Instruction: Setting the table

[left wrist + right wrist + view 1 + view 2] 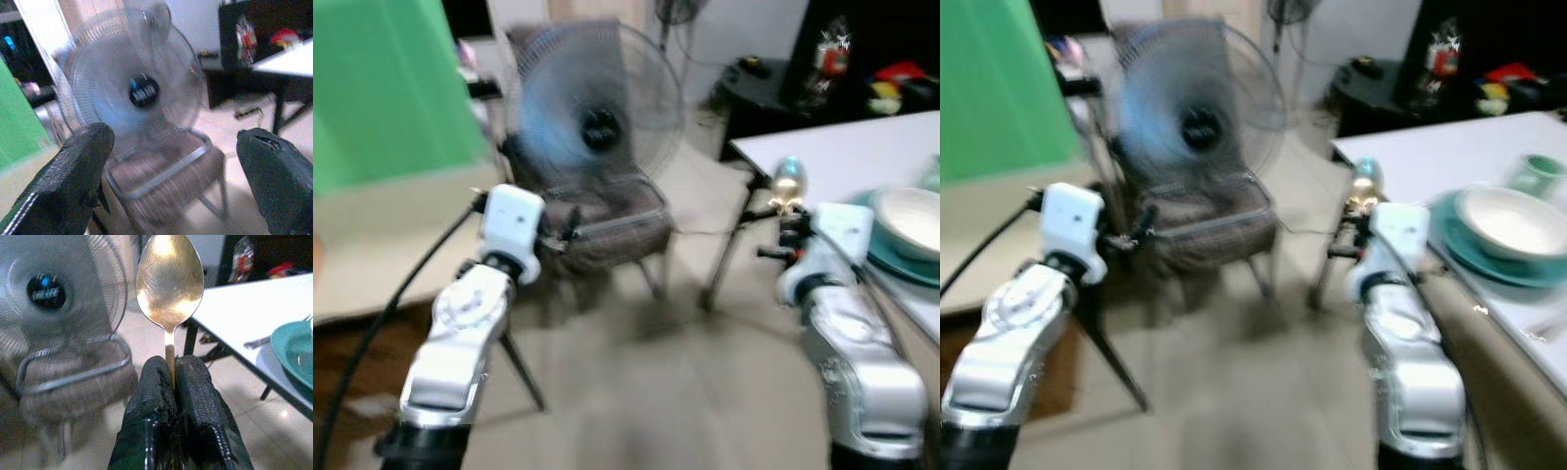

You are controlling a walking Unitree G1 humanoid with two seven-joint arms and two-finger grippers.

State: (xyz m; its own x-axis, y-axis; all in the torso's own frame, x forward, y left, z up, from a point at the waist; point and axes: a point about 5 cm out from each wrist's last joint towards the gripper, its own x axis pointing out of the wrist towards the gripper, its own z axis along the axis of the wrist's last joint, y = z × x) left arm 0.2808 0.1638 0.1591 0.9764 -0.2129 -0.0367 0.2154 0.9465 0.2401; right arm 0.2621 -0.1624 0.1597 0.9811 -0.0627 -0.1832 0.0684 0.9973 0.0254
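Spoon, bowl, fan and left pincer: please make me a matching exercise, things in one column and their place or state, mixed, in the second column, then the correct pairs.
Things:
1. spoon
2. white bowl
3. fan
4. left pincer

Place or state:
A. on the teal plate on the white table
B. open, holding nothing
C. on the chair seat
D. handle clamped in the right pincer, bowl end sticking out

Pairs: 1-D, 2-A, 3-C, 4-B
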